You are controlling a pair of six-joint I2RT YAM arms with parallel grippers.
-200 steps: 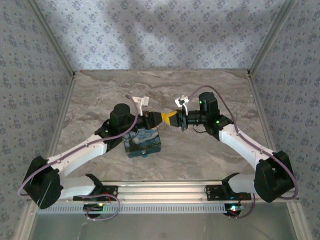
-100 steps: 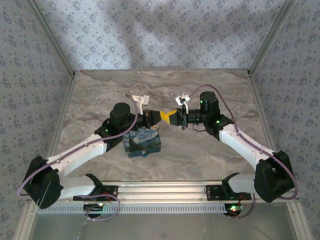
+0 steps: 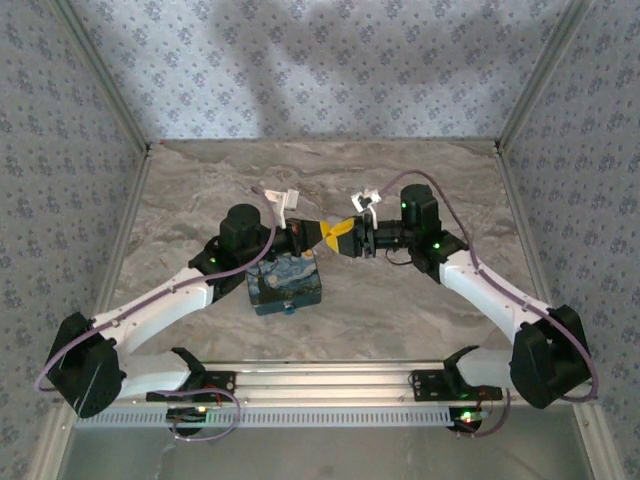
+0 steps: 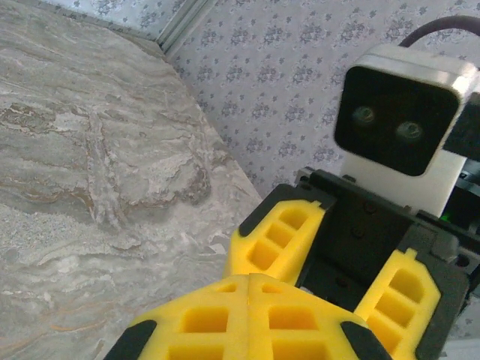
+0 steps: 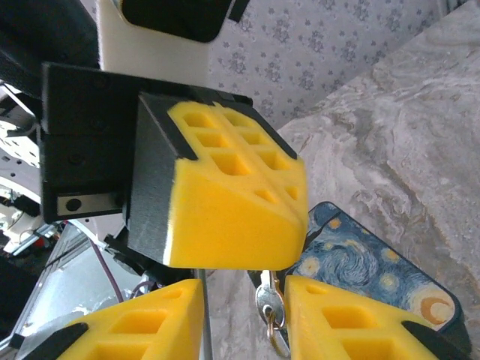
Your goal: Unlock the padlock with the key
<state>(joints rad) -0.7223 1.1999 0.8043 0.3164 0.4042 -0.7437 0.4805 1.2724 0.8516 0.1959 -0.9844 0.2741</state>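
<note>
The task is at an early stage, with the key in the air and nothing yet at the lock. The left gripper (image 3: 328, 234) has its yellow foam fingers (image 4: 202, 322) pressed together with no gap between them. The right gripper (image 3: 352, 236) faces it tip to tip, its own fingers (image 5: 142, 326) apart and standing on either side of the left one's tips.

Just under the left gripper's closed tips, and in the gap between the right gripper's fingers, hangs a small silver metal key (image 5: 265, 302) on a thin wire ring (image 5: 276, 339). It looks pinched by its top edge in the left gripper, but the contact itself is hidden behind the yellow foam, so I cannot be sure.

The tiny blue-grey metal padlock (image 3: 290, 308) appears to be the small nub on the side of the box facing the arm bases, below and behind the left gripper and well apart from the key. It is too small here to read its shackle.

What remains, by my reckoning, is to bring the key down to the padlock, seat it and turn it.

The blue-and-yellow painted rectangular box (image 3: 284, 282) sits on the grey marbled table (image 3: 400, 310) beneath the left wrist. Its lid looks shut, so its contents cannot be told.
</note>
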